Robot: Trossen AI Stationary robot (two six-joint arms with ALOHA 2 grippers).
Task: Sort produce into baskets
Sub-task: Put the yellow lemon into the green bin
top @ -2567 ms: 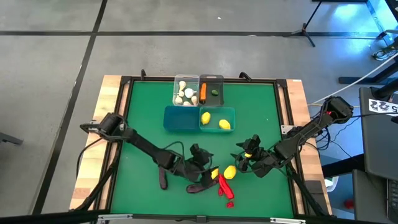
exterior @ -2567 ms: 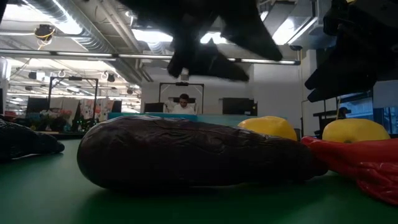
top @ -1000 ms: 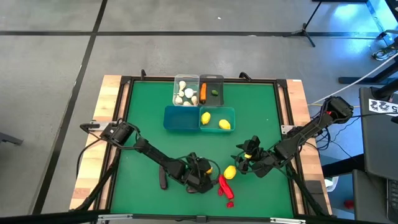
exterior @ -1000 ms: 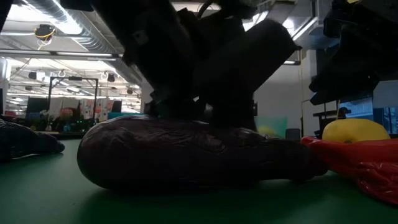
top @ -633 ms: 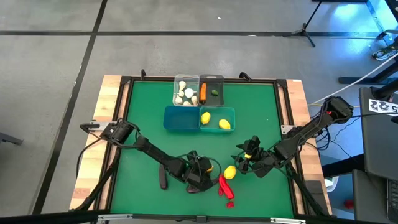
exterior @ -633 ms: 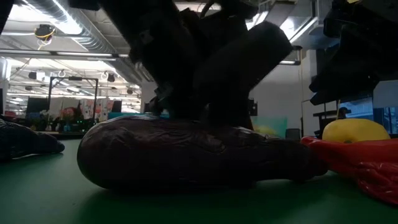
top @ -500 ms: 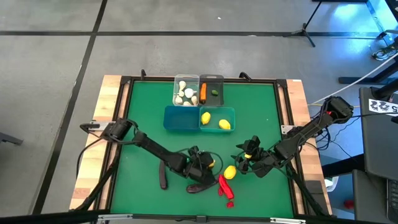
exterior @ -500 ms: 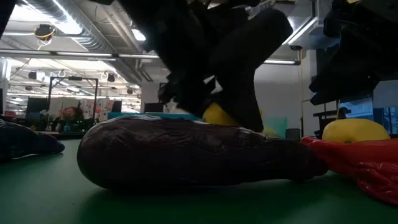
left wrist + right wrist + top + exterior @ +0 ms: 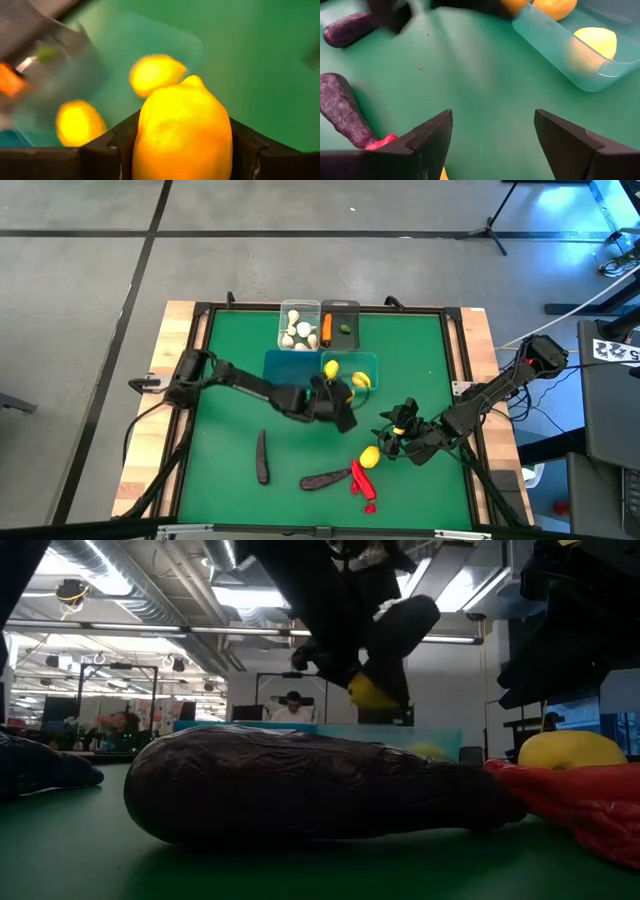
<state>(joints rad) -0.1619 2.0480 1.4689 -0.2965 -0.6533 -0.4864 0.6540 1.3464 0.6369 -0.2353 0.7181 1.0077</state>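
Left wrist view, fingers (image 9: 100,155) clamping lemon (image 9: 182,132), high view hides it, right fingers (image 9: 435,135) apart, empty.

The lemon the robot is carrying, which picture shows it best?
The left wrist view: the lemon fills the picture, clamped between the left gripper's fingers. The high view shows only a yellow speck near the teal basket; the low view shows it small, half hidden under the arm.

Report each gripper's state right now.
Left gripper: shut on a lemon.
Right gripper: open, holding nothing.
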